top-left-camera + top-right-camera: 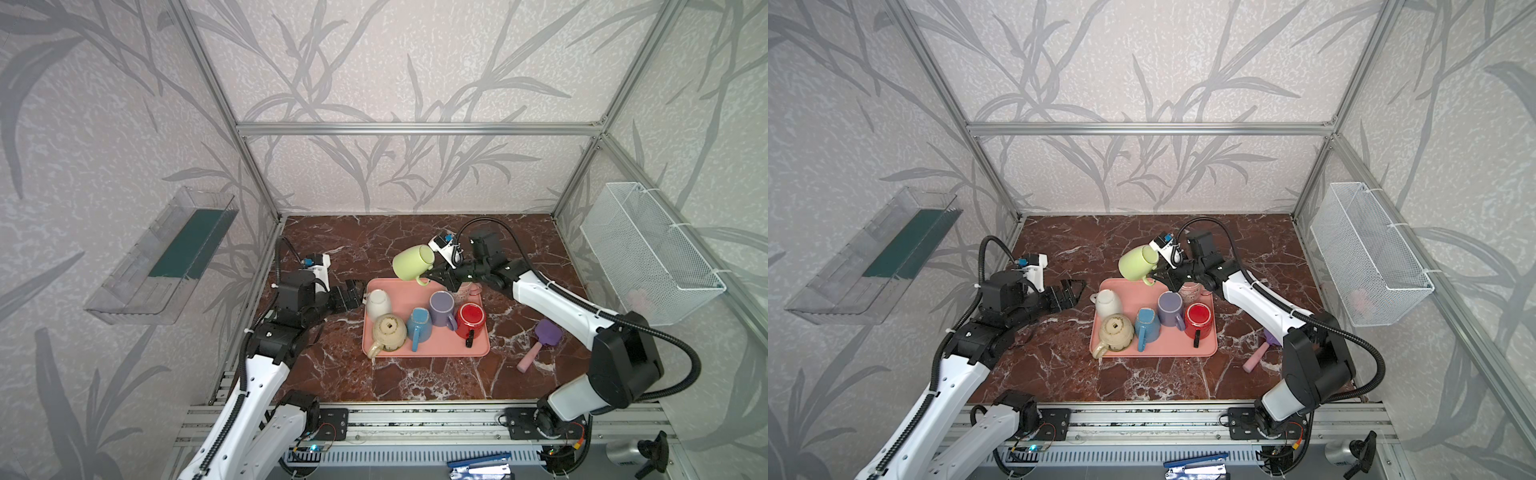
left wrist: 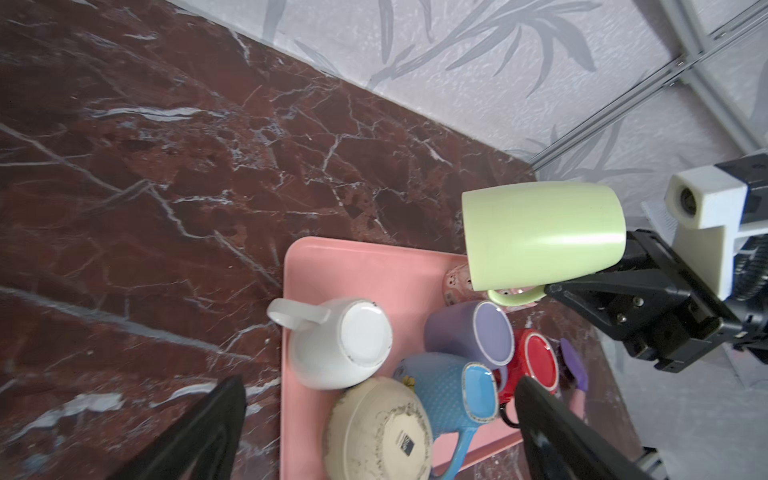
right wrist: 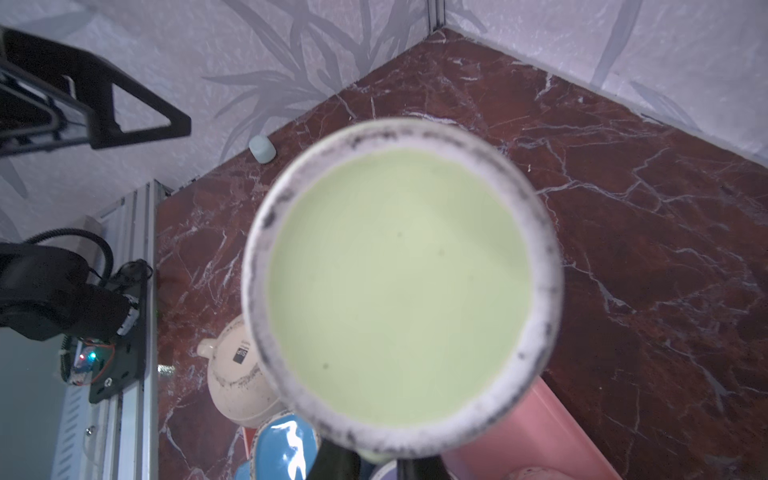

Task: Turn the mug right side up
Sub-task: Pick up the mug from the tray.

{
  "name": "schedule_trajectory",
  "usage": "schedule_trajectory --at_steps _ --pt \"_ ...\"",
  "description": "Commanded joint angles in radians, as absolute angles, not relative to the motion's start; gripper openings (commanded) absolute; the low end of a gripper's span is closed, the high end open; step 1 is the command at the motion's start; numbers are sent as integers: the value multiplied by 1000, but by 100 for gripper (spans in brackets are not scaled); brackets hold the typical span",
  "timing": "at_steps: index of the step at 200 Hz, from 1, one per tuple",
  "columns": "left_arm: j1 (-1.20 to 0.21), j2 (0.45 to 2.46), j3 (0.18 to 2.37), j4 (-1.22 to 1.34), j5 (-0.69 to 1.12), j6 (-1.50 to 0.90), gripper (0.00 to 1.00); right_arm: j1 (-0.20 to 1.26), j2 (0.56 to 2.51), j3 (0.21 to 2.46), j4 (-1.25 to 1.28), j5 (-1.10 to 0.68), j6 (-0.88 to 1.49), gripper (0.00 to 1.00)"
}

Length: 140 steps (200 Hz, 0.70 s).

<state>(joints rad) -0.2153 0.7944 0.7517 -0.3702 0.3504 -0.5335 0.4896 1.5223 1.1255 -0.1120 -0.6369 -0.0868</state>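
A light green mug point(image 1: 411, 262) point(image 1: 1138, 262) point(image 2: 540, 232) hangs above the far edge of the pink tray point(image 1: 478, 351) point(image 1: 1208, 353), tipped onto its side. My right gripper point(image 1: 432, 276) point(image 1: 1156, 277) point(image 2: 552, 289) is shut on its handle, which points down. The mug's unglazed foot ring and base point(image 3: 399, 286) fill the right wrist view, and its mouth faces away toward the left arm. My left gripper point(image 1: 356, 293) point(image 1: 1074, 291) point(image 2: 380, 380) stands open and holds nothing, just off the tray's left edge beside a white mug point(image 1: 378, 303).
Several other mugs crowd the tray, among them beige point(image 1: 389, 330), blue point(image 1: 419, 326), purple point(image 1: 442, 307) and red point(image 1: 471, 318). A purple and pink brush point(image 1: 540, 343) lies on the marble to the right. A wire basket point(image 1: 648, 253) and a clear shelf point(image 1: 166, 257) hang on the side walls.
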Motion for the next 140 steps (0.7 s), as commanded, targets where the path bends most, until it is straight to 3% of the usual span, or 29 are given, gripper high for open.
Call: schedule_trajectory --at_steps 1,64,140 --pt "-219 808 718 -178 449 -637 96 471 1438 1114 117 -738 35 0" --pt "-223 879 592 358 558 -899 86 425 1356 1060 322 -800 235 0" --pt "-263 1082 662 669 663 -982 71 402 1382 1066 576 -872 485 0"
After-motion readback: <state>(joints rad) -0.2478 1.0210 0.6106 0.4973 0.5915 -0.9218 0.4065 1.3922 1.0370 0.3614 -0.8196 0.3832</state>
